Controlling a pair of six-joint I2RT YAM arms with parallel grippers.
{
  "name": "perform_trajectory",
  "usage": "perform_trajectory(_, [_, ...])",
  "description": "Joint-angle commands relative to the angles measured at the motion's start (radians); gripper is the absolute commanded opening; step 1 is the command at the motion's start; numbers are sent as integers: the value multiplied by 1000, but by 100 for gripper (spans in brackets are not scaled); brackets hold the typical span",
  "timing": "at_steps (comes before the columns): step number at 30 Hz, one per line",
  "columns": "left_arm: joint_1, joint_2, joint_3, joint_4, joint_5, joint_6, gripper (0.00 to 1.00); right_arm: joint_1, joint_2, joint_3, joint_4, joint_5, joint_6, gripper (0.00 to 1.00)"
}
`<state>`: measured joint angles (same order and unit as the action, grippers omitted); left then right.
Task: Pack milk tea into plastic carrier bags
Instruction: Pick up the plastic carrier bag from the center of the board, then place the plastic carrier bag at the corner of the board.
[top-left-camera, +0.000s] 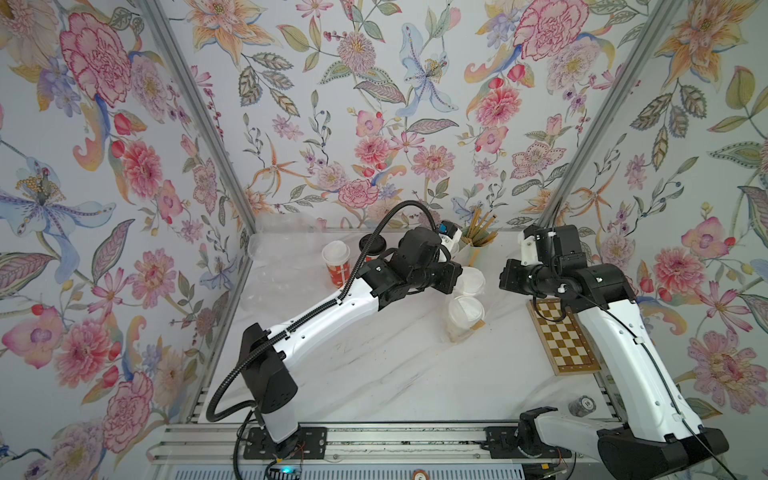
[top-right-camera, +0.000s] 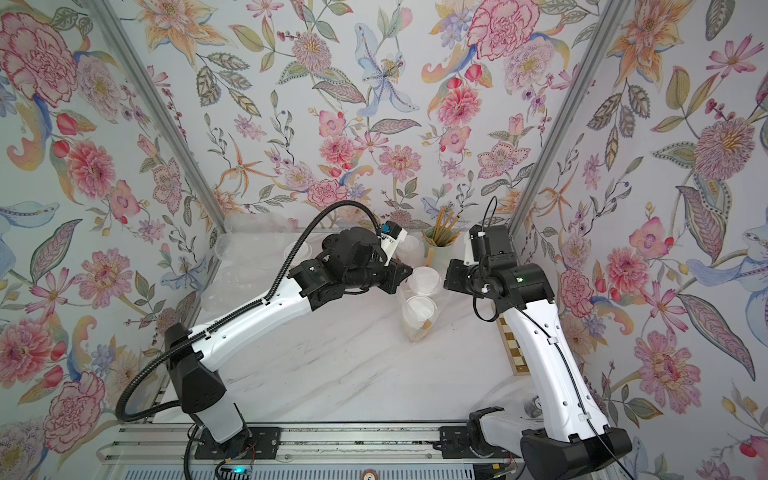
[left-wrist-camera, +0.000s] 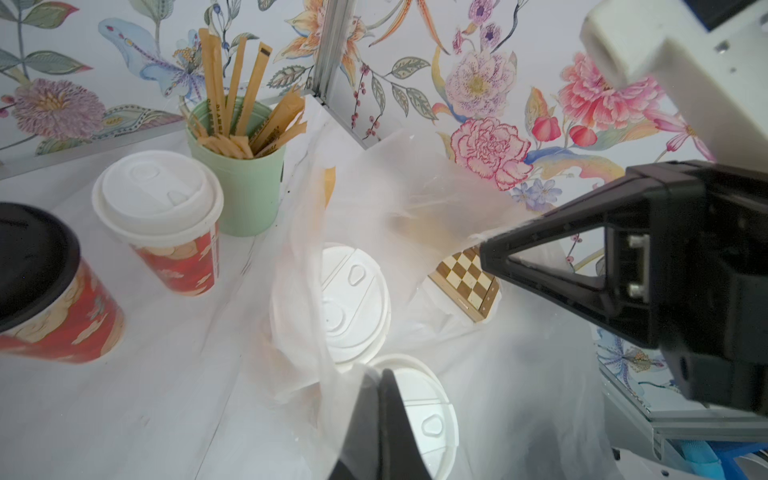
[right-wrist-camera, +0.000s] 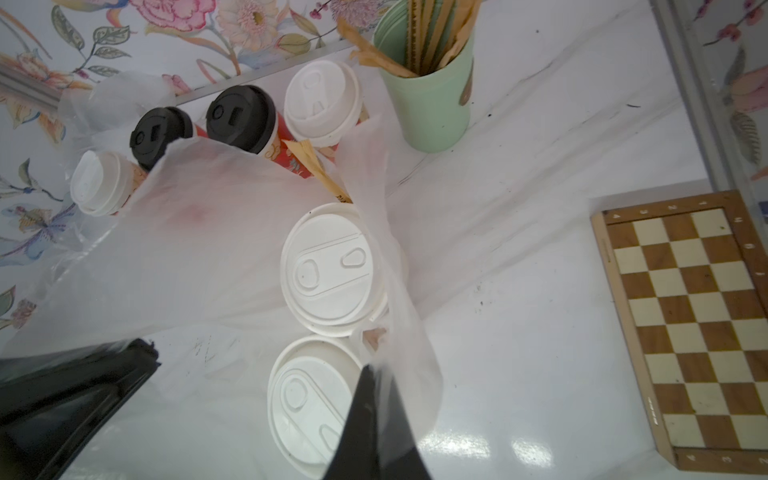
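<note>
**Two cups bagged, both grippers pinched on the film**

Two tall clear plastic cups (right-wrist-camera: 328, 270) showing beige drink stand touching, side by side. Each has a flat round white lid with moulded ridges. Both sit inside one thin, transparent, crinkly plastic carrier bag (right-wrist-camera: 208, 249) near the middle of the glossy white marble-patterned tabletop (right-wrist-camera: 519, 291).

Four red-orange printed paper cups (right-wrist-camera: 241, 116) cluster outside the bag towards the back wall: two with domed white lids, two with black ones. One smooth mint-green cup (right-wrist-camera: 432, 104) beside them holds brown paper-wrapped straws. One wooden chessboard (right-wrist-camera: 685, 324) lies flat towards the right edge.

The left gripper (left-wrist-camera: 384, 382) has its black jaws pressed together with the bag's film caught between them. The right gripper (right-wrist-camera: 371, 374) is likewise closed on the film at the opposite side of the bag's mouth. Both pinch the plastic above the two white lids, and the film between them is stretched and wrinkled.
</note>
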<state>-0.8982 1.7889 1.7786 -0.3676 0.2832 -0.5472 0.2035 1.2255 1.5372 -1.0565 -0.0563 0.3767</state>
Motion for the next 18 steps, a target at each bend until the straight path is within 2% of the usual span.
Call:
perform_trajectory(1, [15,75,102,142,76,36,0,-103,-15,32,41,-16,-65,0])
perform_trajectory(9, [16,287,272,403,147,55,0,-352,16,10,178,-59,-85,0])
perform_trajectory(14, [27,422,338,628,209,40,0,-445,59,-6,289,-71,-58,0])
perform_trajectory(18, [56,537,417,787,218,-17,0,-494,117,8,374,-103,-39,0])
